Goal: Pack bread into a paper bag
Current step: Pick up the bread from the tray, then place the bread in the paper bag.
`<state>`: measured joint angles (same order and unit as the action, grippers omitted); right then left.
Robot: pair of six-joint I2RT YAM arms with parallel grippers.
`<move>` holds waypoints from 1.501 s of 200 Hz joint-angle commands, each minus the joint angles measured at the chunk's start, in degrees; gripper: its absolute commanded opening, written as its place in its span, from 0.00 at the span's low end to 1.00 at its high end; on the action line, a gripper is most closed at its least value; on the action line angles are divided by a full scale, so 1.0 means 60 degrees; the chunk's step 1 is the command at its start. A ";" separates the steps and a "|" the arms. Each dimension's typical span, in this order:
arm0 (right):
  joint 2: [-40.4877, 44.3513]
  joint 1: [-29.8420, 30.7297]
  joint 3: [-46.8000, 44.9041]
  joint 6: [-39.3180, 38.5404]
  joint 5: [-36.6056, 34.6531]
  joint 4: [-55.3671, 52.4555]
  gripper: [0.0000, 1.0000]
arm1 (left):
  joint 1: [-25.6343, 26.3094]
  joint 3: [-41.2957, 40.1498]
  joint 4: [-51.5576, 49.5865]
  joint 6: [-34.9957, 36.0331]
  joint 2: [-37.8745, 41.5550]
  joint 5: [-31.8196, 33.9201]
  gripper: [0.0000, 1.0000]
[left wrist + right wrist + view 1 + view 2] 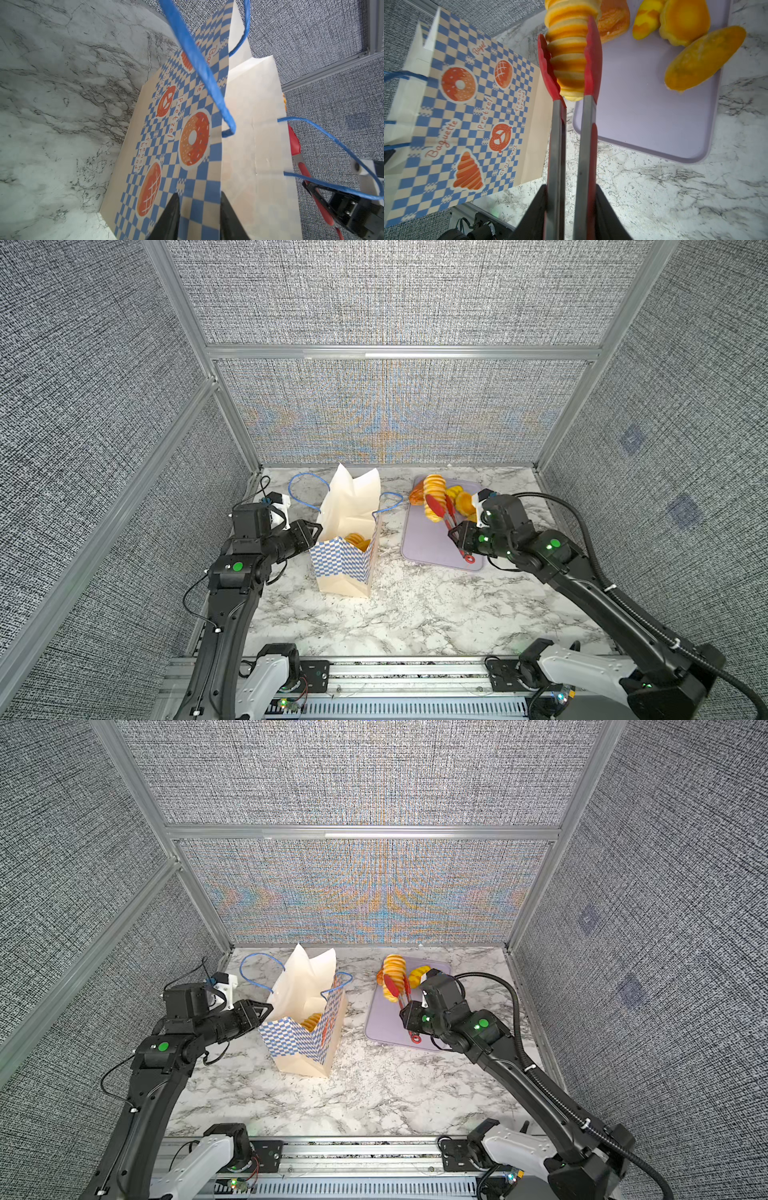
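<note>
The paper bag (345,568) stands open on the marble table, and bread (357,540) lies inside it. My left gripper (318,531) is at the bag's left wall. In the left wrist view its jaws stand apart against the checkered bag (187,135), gripper (199,194). My right gripper (459,539) is shut on red tongs (571,124), gripper (570,187). The tongs clamp a long ridged loaf (569,52) over the far left corner of the lilac tray (428,547). Several more bread pieces (704,60) lie on the tray's far side.
The bag's blue cord handles (303,489) loop out on both sides, and one hangs just in front of the left wrist camera. Grey fabric walls with aluminium posts close in the table on three sides. A rail with both arm bases runs along the front edge.
</note>
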<state>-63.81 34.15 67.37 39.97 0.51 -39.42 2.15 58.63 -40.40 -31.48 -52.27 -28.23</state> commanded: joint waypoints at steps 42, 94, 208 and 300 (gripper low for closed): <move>0.0115 0.0029 0.1279 -0.0563 0.1130 0.0645 0.35 | 0.0008 0.0130 0.0109 0.0048 0.0026 -0.0052 0.30; -0.0218 0.0366 0.2338 -0.0685 0.1952 0.1215 0.35 | -0.0005 0.0220 0.0054 0.0062 0.0018 -0.0069 0.27; -0.1663 0.2979 0.4532 -0.1444 0.1360 0.1084 0.35 | 0.0006 0.0162 0.0123 0.0018 -0.0030 -0.0100 0.18; -0.2155 0.3785 0.4112 -0.1520 0.0677 0.0687 0.35 | -0.0004 0.0139 0.0145 0.0018 -0.0033 -0.0118 0.08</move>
<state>-76.79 56.31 92.62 31.59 6.26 -36.73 2.15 59.64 -40.36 -31.70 -52.45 -28.53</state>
